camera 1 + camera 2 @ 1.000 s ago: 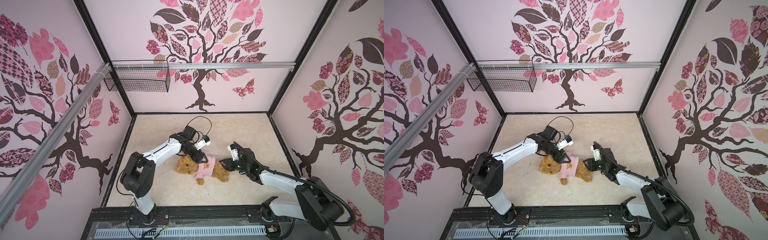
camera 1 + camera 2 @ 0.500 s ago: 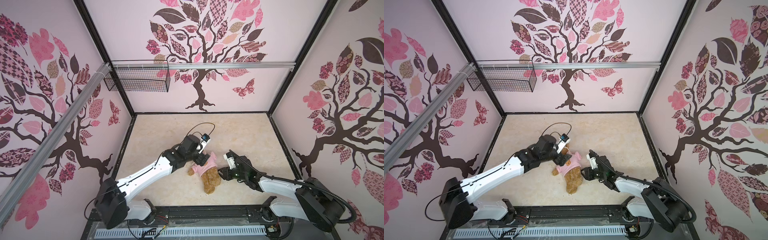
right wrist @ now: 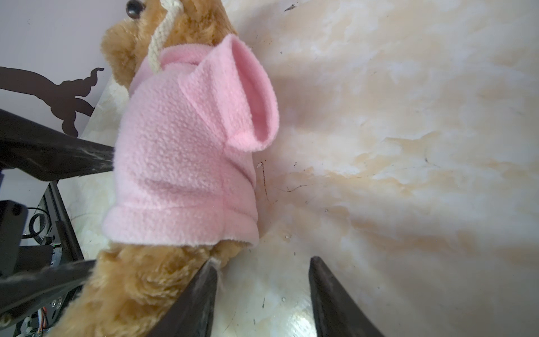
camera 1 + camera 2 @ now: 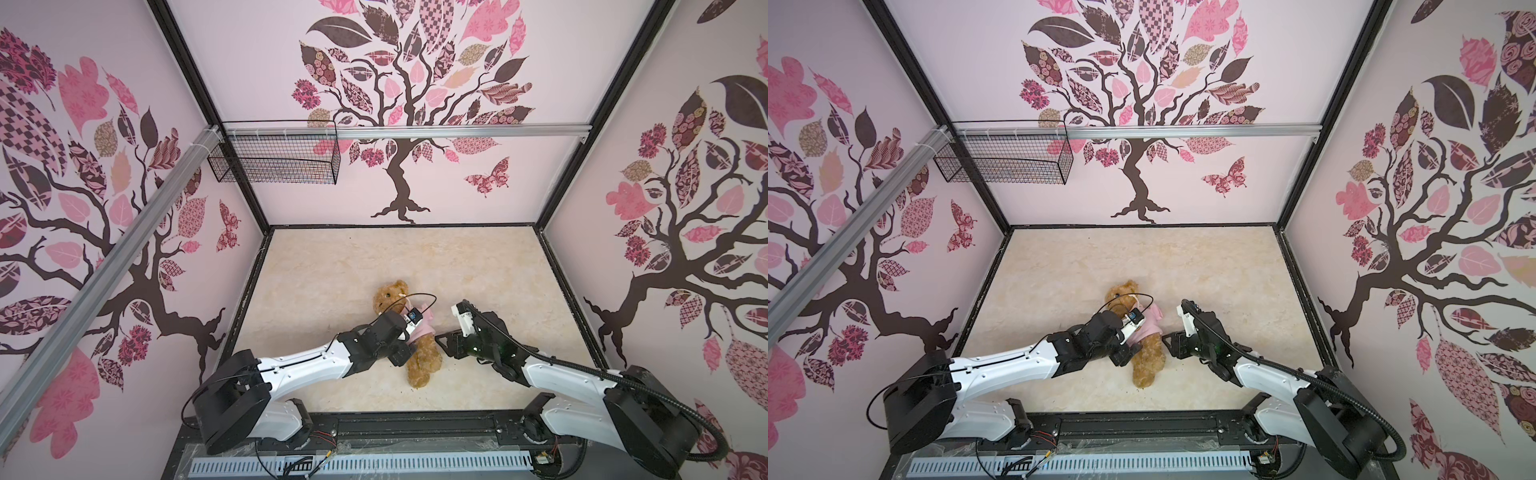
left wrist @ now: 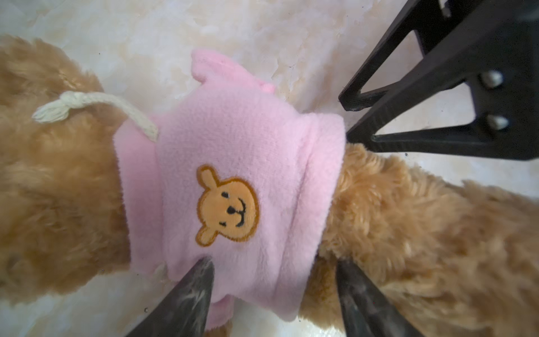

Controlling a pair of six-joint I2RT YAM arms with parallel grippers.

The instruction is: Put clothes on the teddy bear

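Note:
The teddy bear [image 4: 423,365] [image 4: 1147,362] lies on the marbled floor, head toward the back wall and legs toward the front. A small pink shirt [image 5: 233,151] [image 3: 180,163] with an orange bear-face emblem wraps its torso; one sleeve stands empty. My left gripper [image 5: 272,261] [image 4: 405,353] is open at the bear's flank, its fingers straddling the shirt's lower hem and some fur. My right gripper [image 3: 264,260] [image 4: 441,341] is open on the bear's other side. One fingertip brushes the fur just below the hem, and only bare floor lies between its fingers.
A black wire basket [image 4: 274,160] hangs on the back wall at the left, under an aluminium rail [image 4: 457,131]. Patterned walls close three sides, and a black frame bar [image 4: 415,424] runs along the front edge. A white cord [image 5: 96,103] lies on the bear's head.
The bear has turned from lying crosswise to head toward the back. My left arm has swung low toward the front beside it. The right gripper has opened wider.

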